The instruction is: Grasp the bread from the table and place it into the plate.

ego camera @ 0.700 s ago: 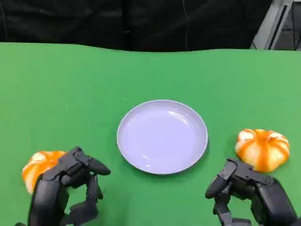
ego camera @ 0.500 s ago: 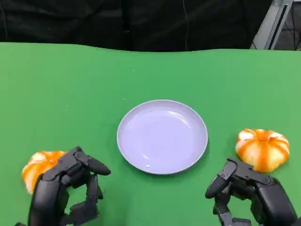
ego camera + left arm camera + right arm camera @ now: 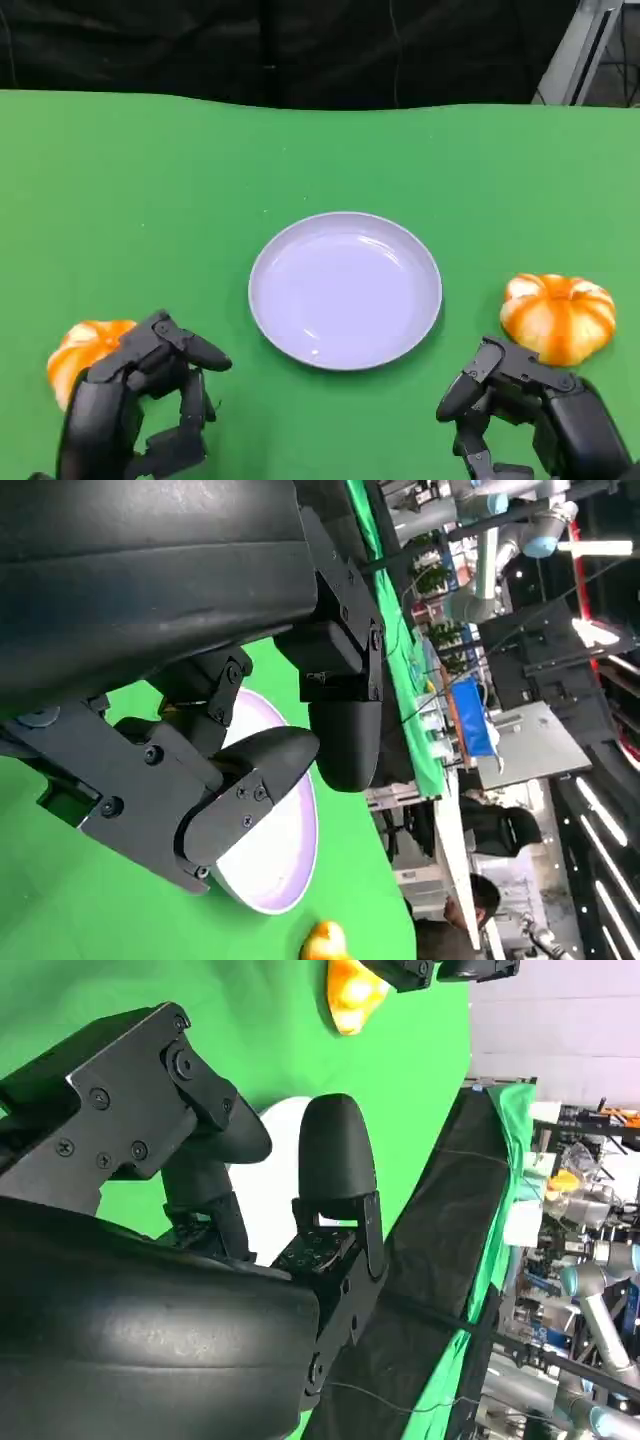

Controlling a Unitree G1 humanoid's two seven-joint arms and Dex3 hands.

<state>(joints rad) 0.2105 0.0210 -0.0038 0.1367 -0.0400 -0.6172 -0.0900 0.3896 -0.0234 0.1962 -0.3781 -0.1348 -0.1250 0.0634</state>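
A round orange-and-white bread [image 3: 85, 352] lies at the near left of the green table, and a second one [image 3: 558, 316] lies at the near right. The empty lavender plate [image 3: 345, 290] sits between them in the middle. My left hand [image 3: 140, 408] hovers just right of the left bread, partly covering its edge, fingers apart and holding nothing. My right hand [image 3: 525, 412] sits just in front of the right bread, also empty with fingers apart. The left wrist view looks past its fingers [image 3: 340, 720] to the plate [image 3: 285, 850] and the far bread [image 3: 325, 942]. The right wrist view shows the plate [image 3: 272, 1195] and the left bread [image 3: 352, 985].
The green table [image 3: 150, 200] ends at a black curtain [image 3: 300, 50] along the back. A grey metal post [image 3: 585, 50] stands at the back right. Other robot arms and benches [image 3: 500, 540] show far beyond the table.
Almost nothing differs; my left hand has shifted very slightly toward the left bread. The breads and the plate have stayed where they were.
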